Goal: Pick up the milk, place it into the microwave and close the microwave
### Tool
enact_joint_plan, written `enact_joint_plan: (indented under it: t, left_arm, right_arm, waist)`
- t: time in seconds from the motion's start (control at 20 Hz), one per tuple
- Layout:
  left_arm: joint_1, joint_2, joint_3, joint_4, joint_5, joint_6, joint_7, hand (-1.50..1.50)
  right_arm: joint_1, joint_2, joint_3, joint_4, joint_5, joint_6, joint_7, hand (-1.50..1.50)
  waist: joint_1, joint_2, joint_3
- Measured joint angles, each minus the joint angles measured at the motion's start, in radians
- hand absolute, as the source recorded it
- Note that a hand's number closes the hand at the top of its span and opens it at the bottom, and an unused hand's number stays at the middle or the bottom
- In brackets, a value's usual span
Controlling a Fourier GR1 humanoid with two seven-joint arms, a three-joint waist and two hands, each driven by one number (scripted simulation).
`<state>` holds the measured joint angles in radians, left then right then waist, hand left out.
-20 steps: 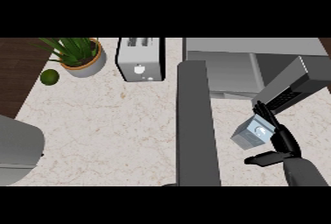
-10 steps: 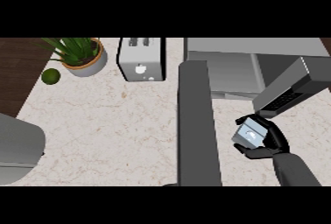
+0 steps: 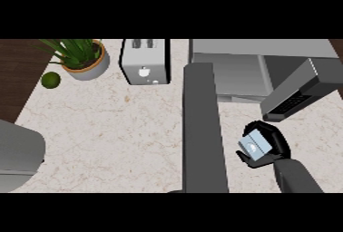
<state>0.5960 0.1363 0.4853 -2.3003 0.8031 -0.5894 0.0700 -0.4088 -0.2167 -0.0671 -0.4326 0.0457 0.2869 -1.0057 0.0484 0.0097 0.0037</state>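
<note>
- The milk [image 3: 254, 143], a small pale carton, is seen enclosed by the right hand [image 3: 267, 149], whose fingers and thumb are curled round it; only the carton's upper face is shown.
- The held carton is located over the desk [image 3: 114, 131], in the right part of the head view, just below the lower corner of the microwave's keypad panel.
- The microwave [image 3: 234, 68] is found up and slightly to the left of the carton, and its door is swung out on the left, so the cavity mouth is left open toward the hand.
- The coming move is judged to turn on this: the carton must be carried away from the robot and a little leftward, past the keypad panel's inner edge, without that edge being clipped.
- The carton's long axis cannot be told, since most of it is hidden by the fingers.
- The open microwave door is seen as a grey bar running up the middle of the view; the left hand is not shown.
- The right hand is clearly the nearer to both carton and door.
</note>
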Motion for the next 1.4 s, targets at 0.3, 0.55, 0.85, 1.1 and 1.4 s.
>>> enact_joint_plan:
  t: [0.3, 0.55, 0.85, 1.1, 1.4]
  left_arm:
    - [0.011, -0.016, 0.007, -0.002, 0.017, -0.008, 0.010, -1.50]
    - [0.019, 0.003, 0.051, 0.000, 0.059, -0.012, 0.035, -1.50]
    - [0.012, 0.011, 0.077, 0.009, 0.090, -0.035, 0.061, -1.50]
    - [-0.007, -0.020, 0.071, 0.007, 0.066, -0.036, 0.080, -1.50]
    - [-0.055, -0.014, 0.071, 0.028, 0.049, -0.039, 0.095, -1.50]
  right_arm:
    - [-0.002, 0.050, -0.078, 0.079, -0.028, -0.165, -0.025, 1.50]
    - [-0.055, 0.075, -0.094, 0.114, -0.015, -0.230, -0.028, 1.50]
    - [-0.132, 0.089, -0.108, 0.124, -0.001, -0.304, -0.016, 1.50]
    - [-0.234, 0.056, -0.130, 0.164, -0.001, -0.326, 0.014, 1.50]
    - [-0.360, 0.014, -0.146, 0.232, 0.011, -0.359, 0.078, 1.50]
  waist:
    - [-0.013, -0.006, -0.004]
    - [-0.022, -0.008, -0.006]
    - [-0.025, -0.006, -0.004]
    - [-0.021, -0.003, -0.003]
    - [-0.007, 0.004, -0.001]
